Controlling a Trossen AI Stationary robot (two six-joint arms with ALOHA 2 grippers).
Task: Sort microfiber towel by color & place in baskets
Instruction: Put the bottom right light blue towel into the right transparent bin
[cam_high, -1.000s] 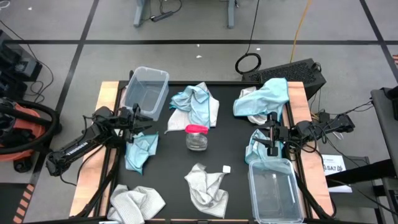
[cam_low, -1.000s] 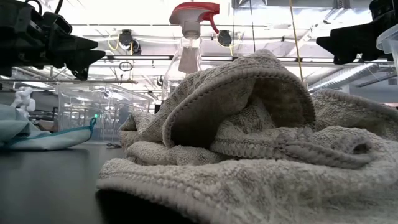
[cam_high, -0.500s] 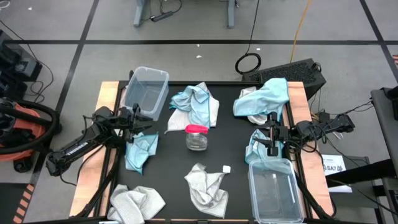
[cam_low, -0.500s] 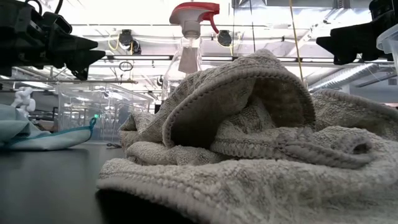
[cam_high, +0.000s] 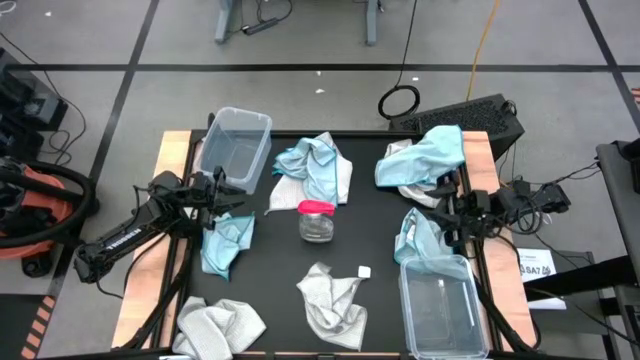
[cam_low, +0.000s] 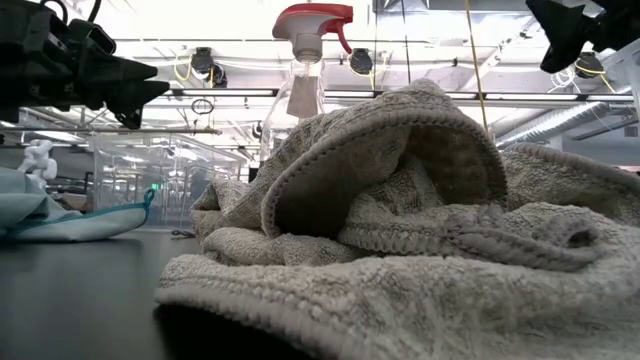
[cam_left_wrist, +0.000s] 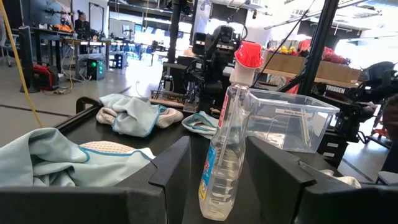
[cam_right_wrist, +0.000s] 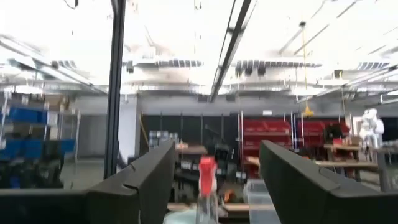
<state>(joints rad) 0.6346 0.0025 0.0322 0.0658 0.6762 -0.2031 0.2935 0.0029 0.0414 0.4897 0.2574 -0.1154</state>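
Two baskets (cam_high: 236, 147) (cam_high: 443, 305), nothing inside, towels (cam_high: 316, 166) on table

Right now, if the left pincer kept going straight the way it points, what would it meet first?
Most likely the spray bottle: in the left wrist view it stands upright between the open left pincer's fingers, just ahead. How far ahead is unclear.

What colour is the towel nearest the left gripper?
Light blue towel, clearest in the high view.
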